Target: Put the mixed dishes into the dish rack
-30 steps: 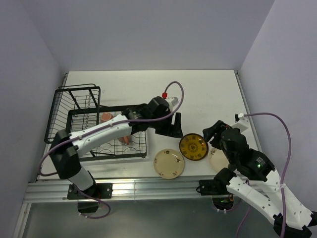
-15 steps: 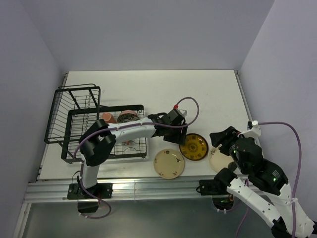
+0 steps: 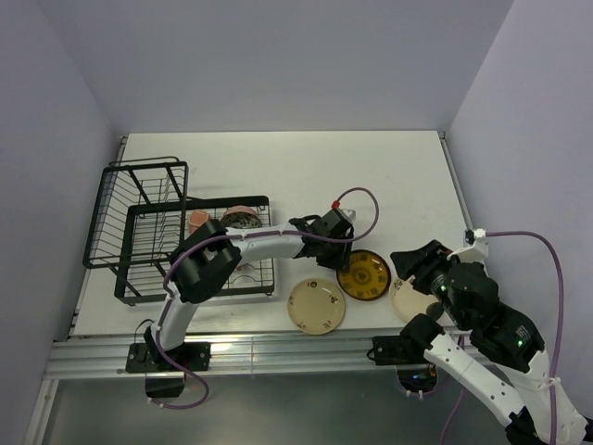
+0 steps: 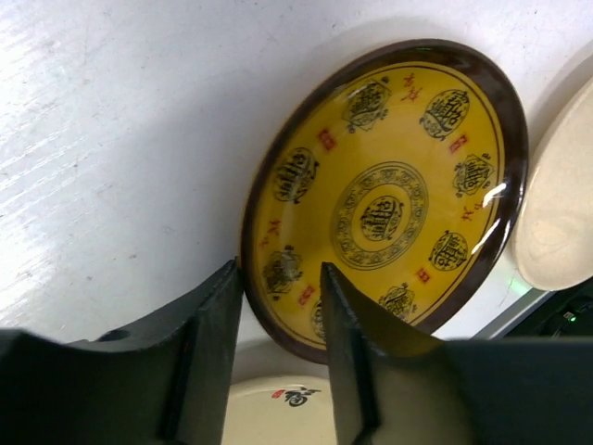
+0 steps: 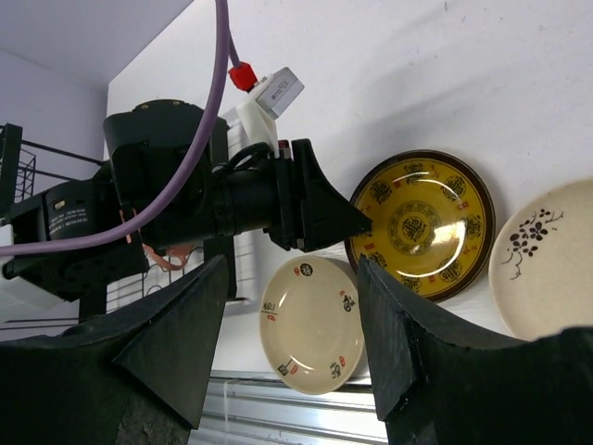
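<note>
The mustard-yellow patterned plate (image 3: 361, 274) (image 4: 384, 199) lies flat on the table right of the black wire dish rack (image 3: 139, 243). My left gripper (image 3: 341, 257) (image 4: 281, 278) is open and straddles the plate's near-left rim, one finger outside it and one over the inside. A cream plate (image 3: 316, 306) (image 5: 310, 324) lies just in front of it. A second cream plate (image 3: 408, 298) (image 5: 547, 255) with dark floral marks is partly hidden under my right arm. My right gripper (image 3: 412, 262) (image 5: 292, 269) hangs open above the table with nothing in it. A pinkish mug (image 3: 199, 221) and a dark bowl (image 3: 243, 218) sit in the rack.
The rack's raised cage end (image 3: 139, 199) stands at the far left. The left arm (image 5: 185, 204) stretches from the rack across to the plates. The table's front metal edge (image 3: 278, 350) runs close in front of the cream plates.
The left arm has swung right from the rack and come down onto the yellow plate's rim, with its jaws narrowing. The right arm has drawn back a little toward the right.
</note>
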